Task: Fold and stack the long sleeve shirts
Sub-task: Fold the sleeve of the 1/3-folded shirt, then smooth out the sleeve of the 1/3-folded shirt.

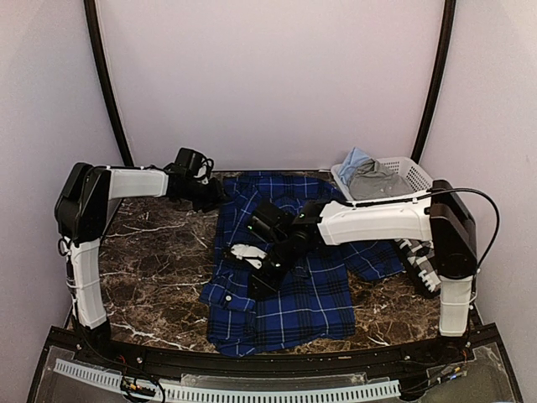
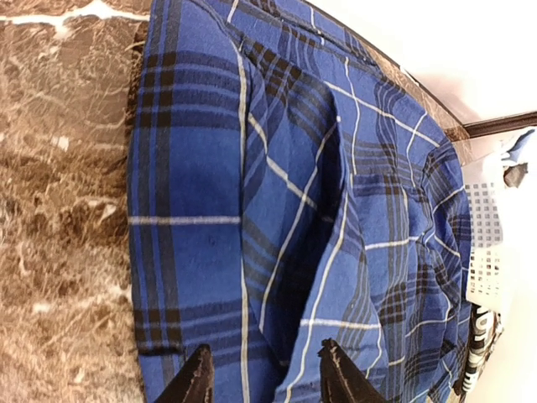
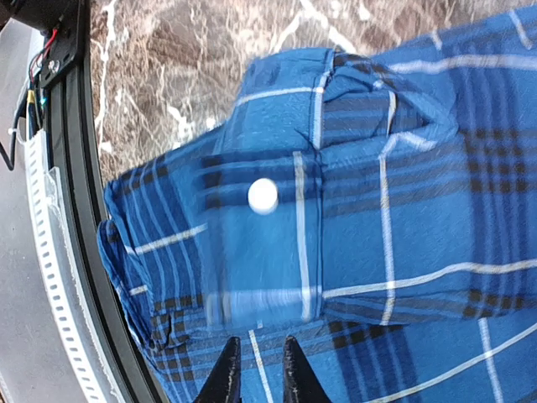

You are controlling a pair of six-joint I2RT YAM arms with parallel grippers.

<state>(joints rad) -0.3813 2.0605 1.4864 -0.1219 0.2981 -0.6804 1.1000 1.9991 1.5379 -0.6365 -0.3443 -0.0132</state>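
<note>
Rightward, white basket point(image 1: 414, 175) beyond blue plaid shirt point(image 1: 312, 295)

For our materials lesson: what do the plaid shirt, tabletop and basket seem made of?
Plaid shirt: soft woven cloth, matte; it creases. Tabletop: glossy brown marble or imitation, white veins. Basket: probably white plastic, perforated walls.

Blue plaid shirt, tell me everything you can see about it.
The shirt is royal blue cloth with black bands and thin white lines. It lies spread out, rumpled and partly folded over itself, on the marble table. A cuff with a white button lies on top. The right gripper hangs over its middle, jaws slightly parted. The left gripper, jaws apart, is at its far left corner.
</note>
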